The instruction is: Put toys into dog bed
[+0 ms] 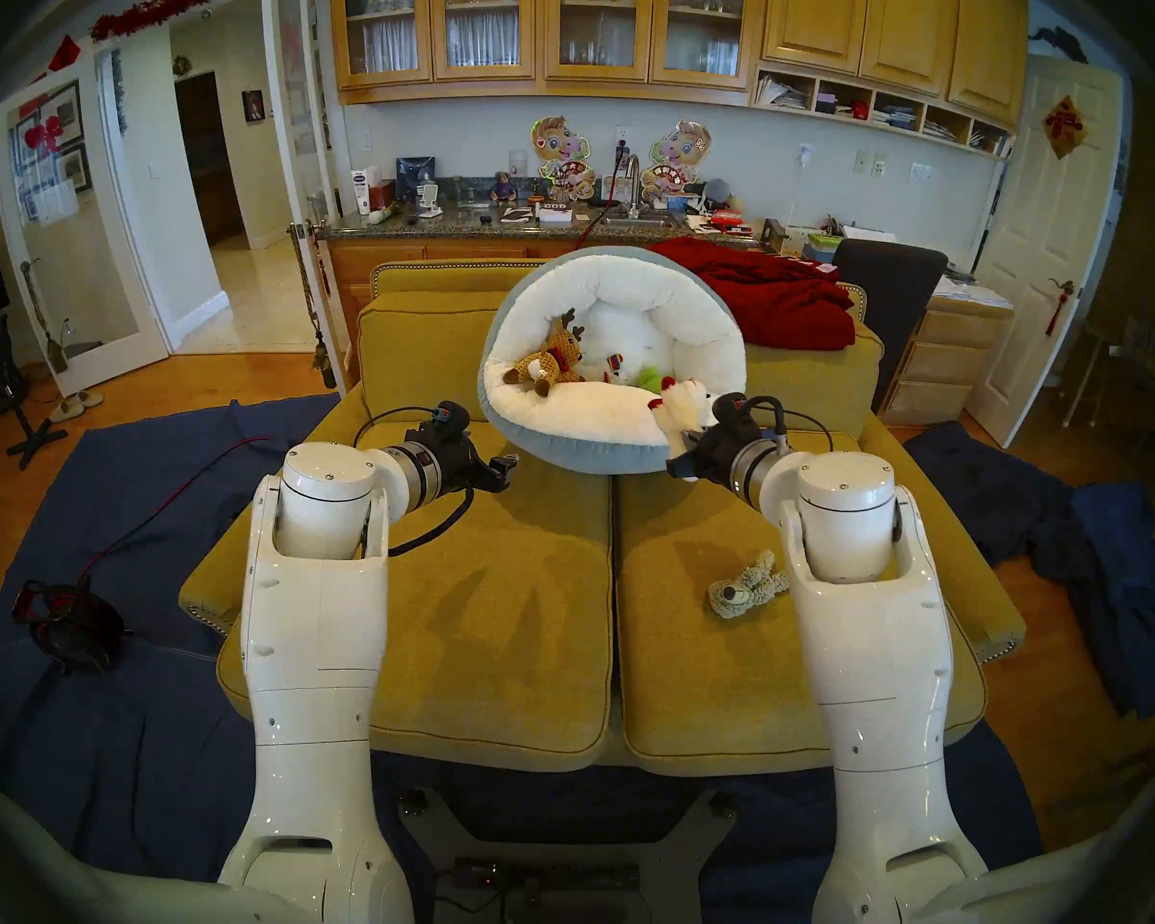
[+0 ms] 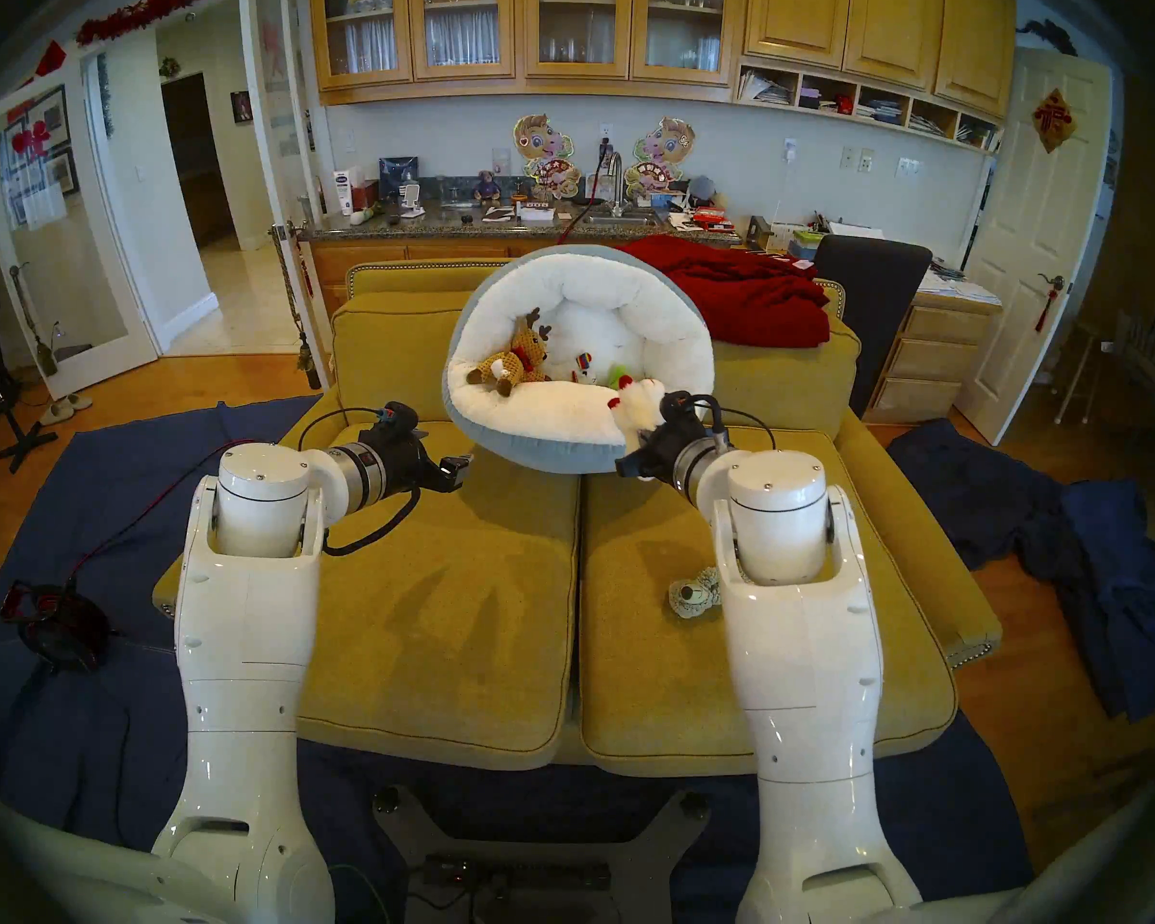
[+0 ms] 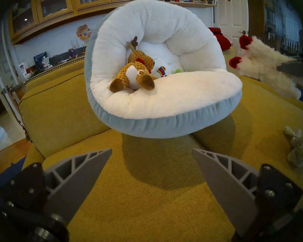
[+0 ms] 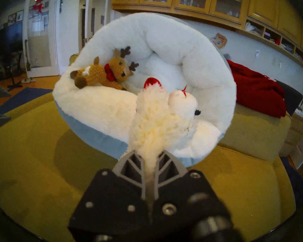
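The dog bed [image 1: 628,282] leans tilted against the sofa back, its white inside facing me. Inside lie a brown knitted reindeer [image 1: 548,359], a small white-and-rainbow toy [image 1: 617,364] and a lime-green cactus [image 1: 648,377]. My right gripper [image 1: 685,462] is shut on a fluffy white animal [image 4: 152,124] with red paws, held at the bed's front right rim [image 4: 164,35]. A shaggy grey-beige floppy animal [image 1: 745,582] lies on the right seat cushion beside my right arm. My left gripper [image 3: 152,150] hangs open and empty, low in front of the bed's left side.
The mustard-yellow sofa [image 1: 468,602] has two seat cushions. A red blanket [image 1: 775,289] drapes over its back at the right, with a dark chair [image 1: 888,269] behind. Navy cloths [image 1: 128,502] cover the floor on both sides. A cluttered counter stands behind the sofa.
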You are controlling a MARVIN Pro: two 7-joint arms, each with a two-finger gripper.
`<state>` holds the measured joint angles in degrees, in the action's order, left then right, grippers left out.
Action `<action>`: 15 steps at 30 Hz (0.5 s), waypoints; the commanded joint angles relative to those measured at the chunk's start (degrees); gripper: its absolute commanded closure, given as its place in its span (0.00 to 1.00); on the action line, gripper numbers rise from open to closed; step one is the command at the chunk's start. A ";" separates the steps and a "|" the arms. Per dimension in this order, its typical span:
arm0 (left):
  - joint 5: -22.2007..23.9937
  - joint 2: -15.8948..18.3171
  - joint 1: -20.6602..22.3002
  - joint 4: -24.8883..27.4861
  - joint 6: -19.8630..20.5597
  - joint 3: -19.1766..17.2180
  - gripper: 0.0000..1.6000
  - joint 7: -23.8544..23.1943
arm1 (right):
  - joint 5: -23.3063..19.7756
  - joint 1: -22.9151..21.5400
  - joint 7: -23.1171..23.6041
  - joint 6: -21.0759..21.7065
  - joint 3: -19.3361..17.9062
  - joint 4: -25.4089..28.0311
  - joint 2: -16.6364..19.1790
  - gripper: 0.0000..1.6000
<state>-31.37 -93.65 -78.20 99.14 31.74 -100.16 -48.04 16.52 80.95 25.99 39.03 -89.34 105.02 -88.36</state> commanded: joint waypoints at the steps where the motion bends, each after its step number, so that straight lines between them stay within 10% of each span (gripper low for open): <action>1: 0.25 0.03 1.68 1.31 -0.34 0.08 0.00 0.04 | 0.53 -6.34 -1.22 -1.98 1.11 -1.61 -0.99 1.00; 15: 0.19 0.02 1.39 0.90 -0.32 0.11 0.00 0.28 | 1.79 -11.84 -2.80 -2.80 -0.62 -9.07 0.15 1.00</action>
<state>-31.39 -93.66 -78.40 98.78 31.74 -100.14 -47.80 17.85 75.15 24.00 37.66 -88.81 97.06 -89.08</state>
